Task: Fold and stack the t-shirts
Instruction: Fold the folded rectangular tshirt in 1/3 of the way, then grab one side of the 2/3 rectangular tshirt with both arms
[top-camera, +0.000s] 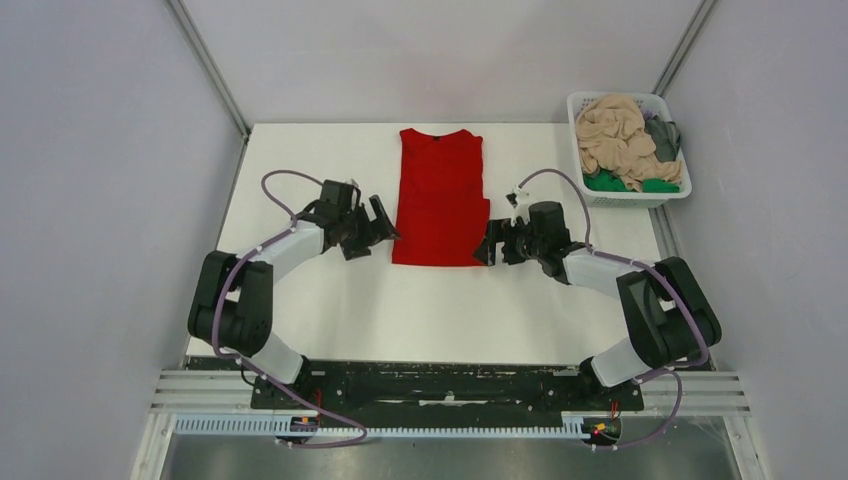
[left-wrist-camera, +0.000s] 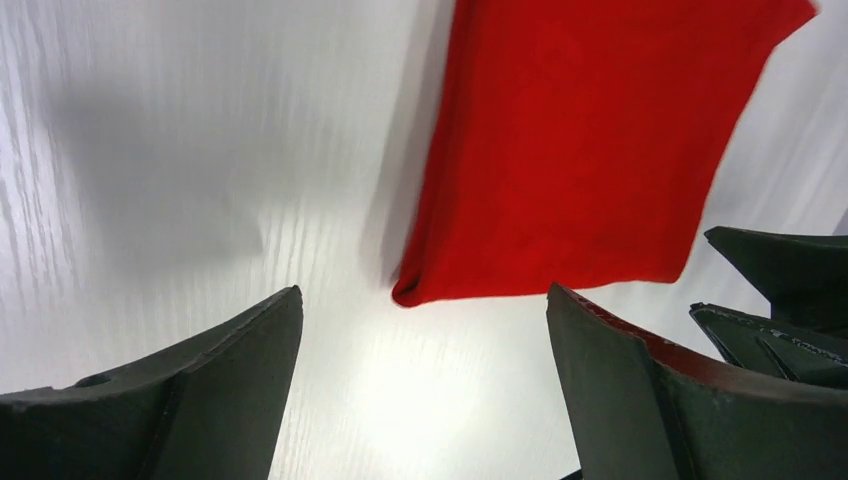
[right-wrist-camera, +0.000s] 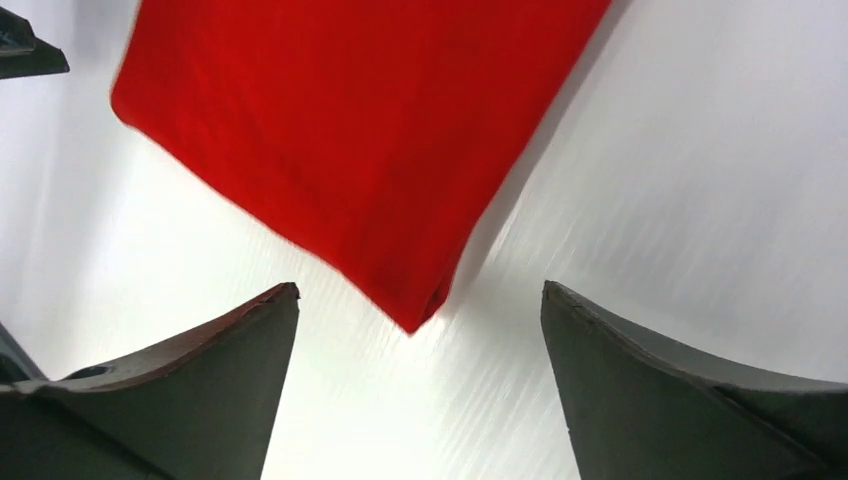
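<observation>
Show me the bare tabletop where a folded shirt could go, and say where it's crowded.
Free: the table at its far-left corner, between the red t-shirt and the left edge; the strip between its hem and the near edge. Crowded: the hem corners, flanked by the left gripper and right gripper; the basket fills the far-right corner.

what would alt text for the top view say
A red shirt, folded narrow, lies flat on a white table, with the left gripper and right gripper open beside its near corners. A basket at the far right holds crumpled beige, grey and green shirts.
</observation>
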